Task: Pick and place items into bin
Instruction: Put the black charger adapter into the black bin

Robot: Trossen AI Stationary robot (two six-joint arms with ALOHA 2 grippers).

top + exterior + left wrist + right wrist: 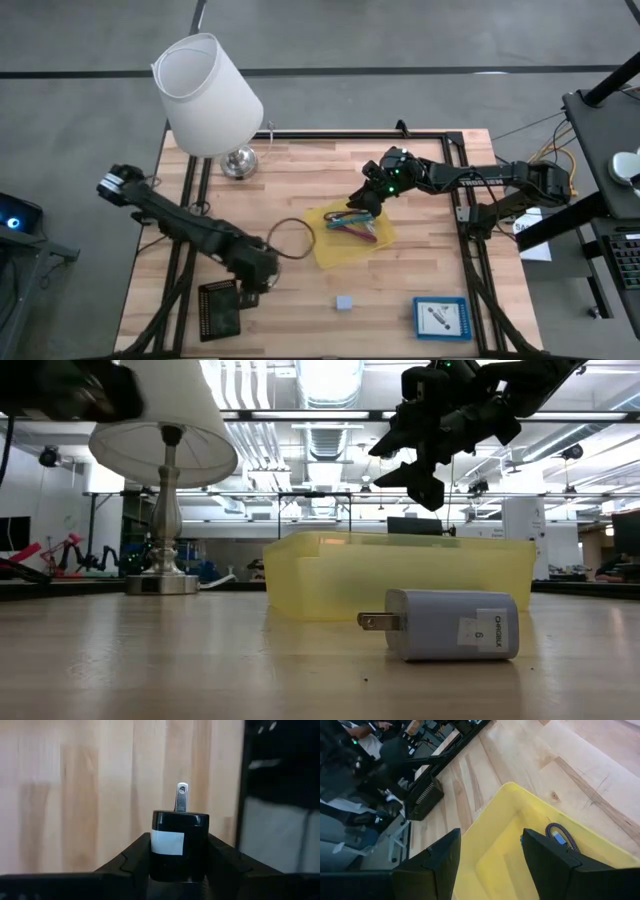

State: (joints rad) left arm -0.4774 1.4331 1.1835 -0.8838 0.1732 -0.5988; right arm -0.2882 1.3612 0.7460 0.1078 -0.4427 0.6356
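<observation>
The left gripper [177, 865] clamped a black plug adapter [178, 842] for binning, while the right gripper [492, 865] hung apart over the yellow bin [515, 832].

The left arm reaches across the table's front-left, its gripper [257, 277] raised with fingers [130, 862] clamped. The right arm stretches in from the right, its gripper [366, 198] raised, fingers [547, 855] spread.
</observation>
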